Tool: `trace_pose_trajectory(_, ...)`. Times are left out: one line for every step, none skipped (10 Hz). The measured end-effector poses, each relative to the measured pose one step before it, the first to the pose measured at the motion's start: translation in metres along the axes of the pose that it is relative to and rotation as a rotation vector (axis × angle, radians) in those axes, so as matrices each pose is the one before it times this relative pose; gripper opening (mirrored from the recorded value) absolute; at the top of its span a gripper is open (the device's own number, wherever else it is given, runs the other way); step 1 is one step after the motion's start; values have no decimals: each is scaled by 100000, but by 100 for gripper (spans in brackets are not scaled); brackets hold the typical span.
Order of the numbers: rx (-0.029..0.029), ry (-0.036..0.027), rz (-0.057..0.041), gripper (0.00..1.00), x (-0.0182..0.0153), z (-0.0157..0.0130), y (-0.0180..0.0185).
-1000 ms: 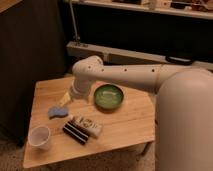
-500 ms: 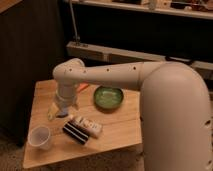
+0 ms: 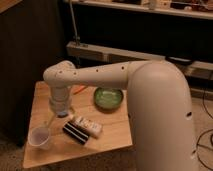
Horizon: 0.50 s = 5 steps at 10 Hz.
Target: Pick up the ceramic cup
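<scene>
Gripper (image 3: pixel 59 119) hovers over wooden table (image 3: pixel 112 136), just far-right of small white ceramic cup (image 3: pixel 39 137); jaws apart, prob. pre-grasp lineup.

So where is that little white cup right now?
The ceramic cup stands upright on the wooden table, lower left in the picture, beside the dark packet; the gripper hangs just up and right of it.

Lab — shelving (image 3: pixel 125 52), floor cables (image 3: pixel 202 150), tool (image 3: pixel 60 115) over table (image 3: pixel 112 136)
</scene>
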Motion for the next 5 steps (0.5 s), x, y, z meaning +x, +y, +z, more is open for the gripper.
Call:
trace_pose_trajectory(-319,916,-875,80,-215,387,472)
trace_pose_trajectory(-313,529,-599,80,-56,320,318)
trace_pose_trajectory(-234,497,-505,80,53,311,237)
trace_pose_trajectory(-348,-223,-548,80,-130,214,306)
trace_pose_trajectory(-327,-6,-1052,79,-223,461,573)
